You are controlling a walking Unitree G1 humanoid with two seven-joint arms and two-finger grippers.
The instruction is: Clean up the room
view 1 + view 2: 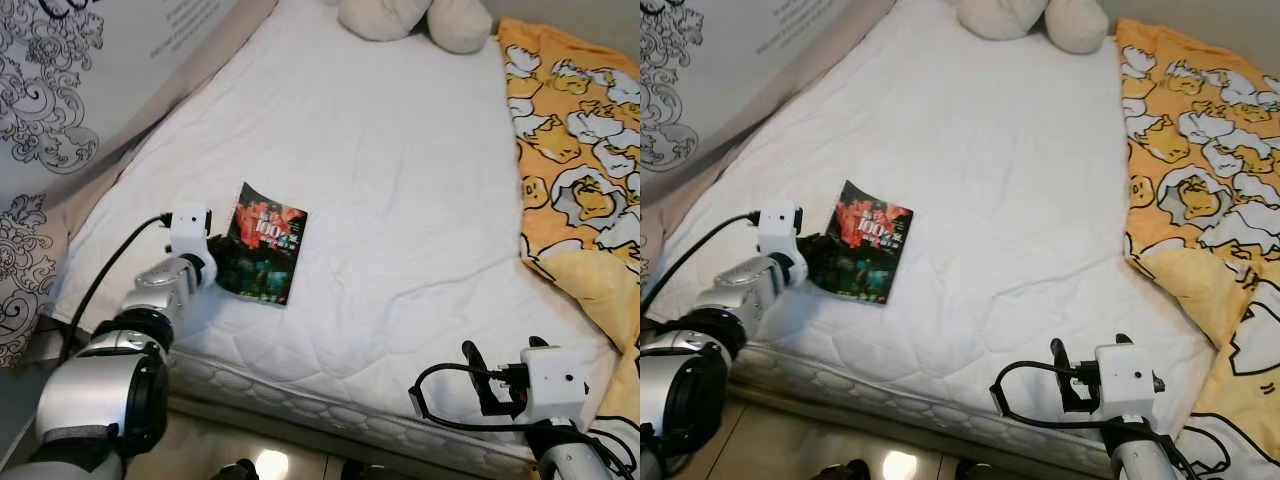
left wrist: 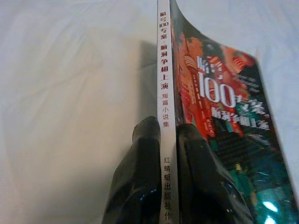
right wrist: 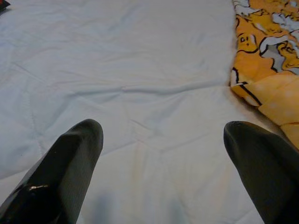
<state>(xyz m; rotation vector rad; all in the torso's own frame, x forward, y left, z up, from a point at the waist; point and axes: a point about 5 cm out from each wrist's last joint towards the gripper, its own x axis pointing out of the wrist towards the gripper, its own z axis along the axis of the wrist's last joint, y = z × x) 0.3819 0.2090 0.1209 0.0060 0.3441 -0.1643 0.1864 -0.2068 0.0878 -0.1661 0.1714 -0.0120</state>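
Note:
A dark paperback book [image 1: 262, 244] with a red and teal cover and the number 100 on it lies on the white mattress [image 1: 380, 170] near its left front corner. My left gripper [image 2: 167, 133] is shut on the book's spine edge [image 2: 165, 84], one black finger [image 2: 140, 177] on each side of it. The cover curls up slightly at the gripped edge. My right gripper [image 3: 163, 135] hovers open over the mattress near its front right corner, nothing between its fingers [image 3: 70, 168].
An orange blanket [image 1: 580, 150] with cartoon prints covers the bed's right side. A cream plush toy [image 1: 415, 20] sits at the head of the bed. A patterned wall panel [image 1: 60, 90] runs along the left. Tan floor [image 1: 250, 450] lies below the mattress's front edge.

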